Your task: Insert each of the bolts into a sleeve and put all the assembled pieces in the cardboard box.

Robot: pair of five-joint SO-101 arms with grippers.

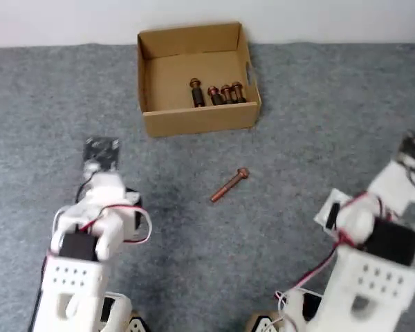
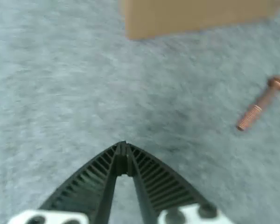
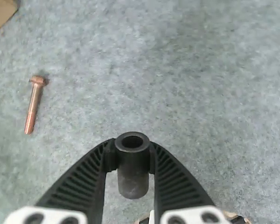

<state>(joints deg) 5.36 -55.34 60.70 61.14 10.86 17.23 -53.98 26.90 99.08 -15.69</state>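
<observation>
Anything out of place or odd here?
Nothing stands out. One bolt lies alone on the carpet, not yet sleeved; the right tool holds a sleeve; four assembled pieces sit in the box.

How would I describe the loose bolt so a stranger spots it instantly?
Find the cardboard box on the far side of the gray table. In front of it lies a copper-colored bolt. Unlike the assembled pieces in the box, it lies alone, without a sleeve.

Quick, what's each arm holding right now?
Left end effector: shut, holding nothing.
Right end effector: shut on the black sleeve.
</observation>
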